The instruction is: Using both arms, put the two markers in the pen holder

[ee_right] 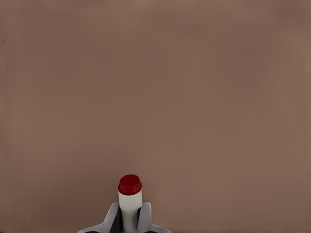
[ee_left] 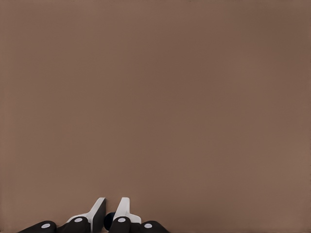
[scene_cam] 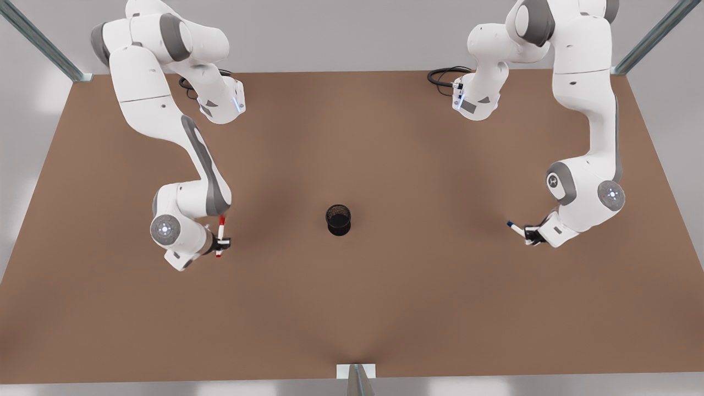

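Note:
The black mesh pen holder (scene_cam: 339, 219) stands upright at the table's middle. At the front view's left, my right gripper (scene_cam: 222, 242) is shut on the red-capped marker (scene_cam: 220, 236), gripping its white barrel. In the right wrist view the marker's red end (ee_right: 130, 186) sticks out past that gripper (ee_right: 130, 208). At the front view's right, my left gripper (scene_cam: 531, 235) is shut on the blue-capped marker (scene_cam: 515, 227), whose dark tip points toward the holder. The left wrist view shows a dark blue end (ee_left: 109, 221) between the pads of that gripper (ee_left: 110, 206). Both markers are well apart from the holder.
The brown table (scene_cam: 352, 308) stretches wide around the holder. Black cables (scene_cam: 445, 74) lie near the arm bases at the back. Metal frame posts (scene_cam: 649, 38) stand at the back corners, and a small bracket (scene_cam: 356, 372) sits at the front edge.

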Controlling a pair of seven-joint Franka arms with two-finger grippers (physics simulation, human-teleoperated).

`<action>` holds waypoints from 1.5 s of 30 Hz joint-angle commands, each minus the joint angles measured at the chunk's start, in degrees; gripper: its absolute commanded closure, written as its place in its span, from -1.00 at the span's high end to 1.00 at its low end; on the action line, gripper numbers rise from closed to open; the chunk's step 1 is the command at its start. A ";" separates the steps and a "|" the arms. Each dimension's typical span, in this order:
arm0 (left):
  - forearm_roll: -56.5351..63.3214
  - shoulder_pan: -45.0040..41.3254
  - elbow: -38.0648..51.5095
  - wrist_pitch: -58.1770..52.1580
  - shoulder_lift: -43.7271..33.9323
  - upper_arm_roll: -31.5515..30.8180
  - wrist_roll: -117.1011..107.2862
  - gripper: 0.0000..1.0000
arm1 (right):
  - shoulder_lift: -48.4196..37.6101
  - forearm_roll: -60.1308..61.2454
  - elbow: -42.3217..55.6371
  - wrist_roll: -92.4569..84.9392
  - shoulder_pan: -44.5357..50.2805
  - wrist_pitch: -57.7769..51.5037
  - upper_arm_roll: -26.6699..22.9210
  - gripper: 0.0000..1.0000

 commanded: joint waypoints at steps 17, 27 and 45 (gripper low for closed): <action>2.06 -10.70 20.98 -26.91 -0.80 -4.92 -38.09 -0.57 | -7.46 -0.49 17.15 -2.72 -0.66 -18.79 -0.09 -0.51; 1.18 -30.57 23.44 -27.70 0.43 -5.00 -72.54 -0.57 | -7.38 -0.40 17.51 -2.63 -0.13 -18.35 0.00 -0.51; -1.81 -40.33 33.11 -16.89 10.54 -6.94 -97.77 -0.57 | -7.29 -0.49 18.39 -2.37 0.22 -18.35 0.87 -0.51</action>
